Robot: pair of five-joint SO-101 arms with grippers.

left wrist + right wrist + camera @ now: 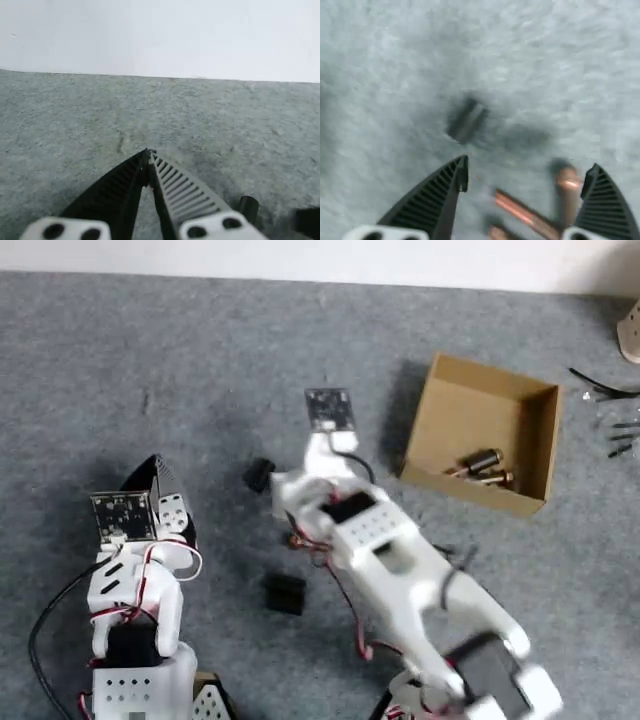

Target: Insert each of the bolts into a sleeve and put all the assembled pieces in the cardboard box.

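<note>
The left arm sits folded at the near left of the grey surface (pixel 150 350). Its tool (pixel 149 155) is pinched together on nothing, with the tips well above the felt. The right arm stretches across the middle and bends downward. Its tool (pixel 528 165) is spread wide just over three copper bolts (pixel 520 212), and a dark sleeve (pixel 467 120) lies a little beyond the tips. The cardboard box (pixel 490 415) stands apart to the far right with assembled pieces (pixel 480 468) inside. A black block (pixel 283 593) lies between the arms.

Spread claw (pixel 530 162) above copper bolts (pixel 520 212), dark sleeve (pixel 467 120)
</note>
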